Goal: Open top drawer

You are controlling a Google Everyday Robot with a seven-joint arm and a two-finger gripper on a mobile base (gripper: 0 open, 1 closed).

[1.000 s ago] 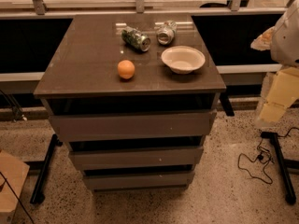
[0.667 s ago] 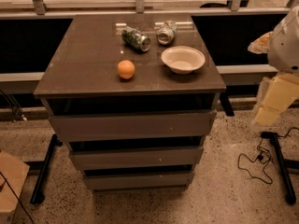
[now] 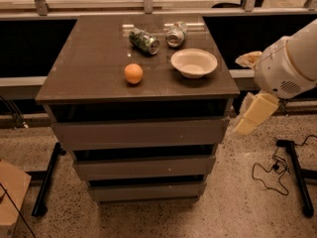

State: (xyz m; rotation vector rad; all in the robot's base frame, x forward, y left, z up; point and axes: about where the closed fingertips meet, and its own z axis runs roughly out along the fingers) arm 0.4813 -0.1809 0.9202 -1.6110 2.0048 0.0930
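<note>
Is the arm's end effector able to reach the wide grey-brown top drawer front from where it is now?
Probably yes. The end effector hangs just right of the dark cabinet, higher than the wide grey-brown top drawer front, nothing between them. It would need to swing round to the front.

The robot's tool (image 3: 253, 115) hangs just off the right front corner of a three-drawer cabinet (image 3: 144, 166), higher than its top and clear of it. On the worktop (image 3: 84, 78) lie an orange (image 3: 133, 73), a white bowl (image 3: 194, 62), a green can (image 3: 144, 40) and a silver can (image 3: 176, 34), both cans on their sides.
</note>
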